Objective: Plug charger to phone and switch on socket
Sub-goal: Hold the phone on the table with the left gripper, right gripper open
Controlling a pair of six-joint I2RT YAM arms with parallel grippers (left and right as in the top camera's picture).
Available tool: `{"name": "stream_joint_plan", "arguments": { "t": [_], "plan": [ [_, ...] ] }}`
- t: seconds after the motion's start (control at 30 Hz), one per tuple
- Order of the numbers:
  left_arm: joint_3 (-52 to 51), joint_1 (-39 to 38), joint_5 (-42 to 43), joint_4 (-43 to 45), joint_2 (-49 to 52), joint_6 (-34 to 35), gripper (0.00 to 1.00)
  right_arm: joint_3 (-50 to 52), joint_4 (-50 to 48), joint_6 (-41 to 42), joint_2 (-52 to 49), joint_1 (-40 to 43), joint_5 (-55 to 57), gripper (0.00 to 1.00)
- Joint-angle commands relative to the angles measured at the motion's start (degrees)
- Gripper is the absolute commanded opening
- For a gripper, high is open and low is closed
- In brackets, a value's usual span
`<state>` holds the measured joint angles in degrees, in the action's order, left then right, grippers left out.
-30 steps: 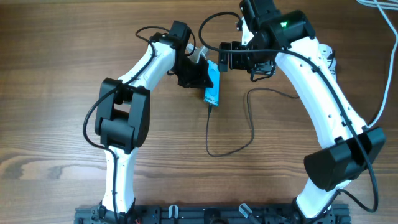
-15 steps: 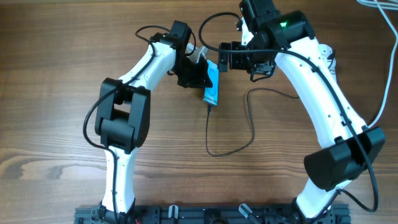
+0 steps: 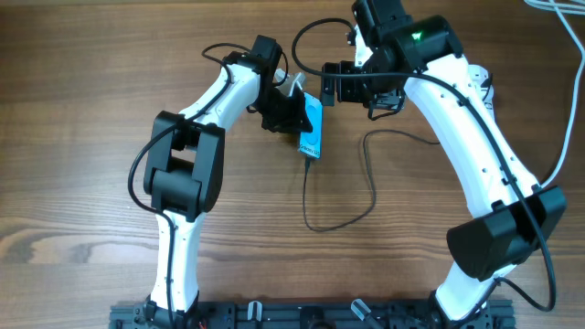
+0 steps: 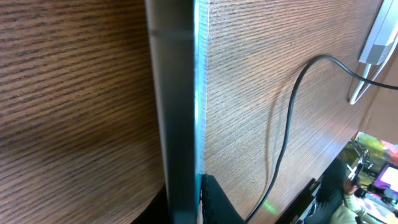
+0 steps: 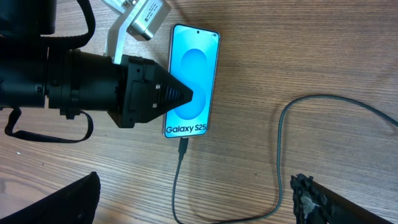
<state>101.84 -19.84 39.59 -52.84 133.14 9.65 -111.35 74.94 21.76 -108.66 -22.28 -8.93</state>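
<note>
The phone, its cyan screen lit, is held tilted above the wood table with its white text strip toward me. It shows edge-on in the left wrist view. My left gripper comes in from the left and is shut on the phone's left side, one black finger against the screen face. The charger's thin black cable loops over the table, its connector tip at the phone's bottom edge. My right gripper hangs open to the right of the phone. I cannot make out the socket in any view.
Both arms meet at the back middle of the table. A white cord runs off at the top right corner. The charger cable also passes under the right arm.
The left arm's elbow has shifted slightly to the right. The phone, the cable and the right arm have not moved.
</note>
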Motion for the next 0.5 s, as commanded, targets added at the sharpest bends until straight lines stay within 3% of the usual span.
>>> {"name": "stream_joint_plan", "arguments": {
  "t": [0.0,0.47],
  "plan": [
    [0.3,-0.2,-0.5,0.2,0.9,0.2,0.17,0.5,-0.1,-0.8,-0.6,0.1,0.4,1.00],
    [0.3,-0.2,-3.3,0.0,0.9,0.2,0.24,0.5,-0.1,-0.8,-0.6,0.1,0.4,1.00]
  ]
}}
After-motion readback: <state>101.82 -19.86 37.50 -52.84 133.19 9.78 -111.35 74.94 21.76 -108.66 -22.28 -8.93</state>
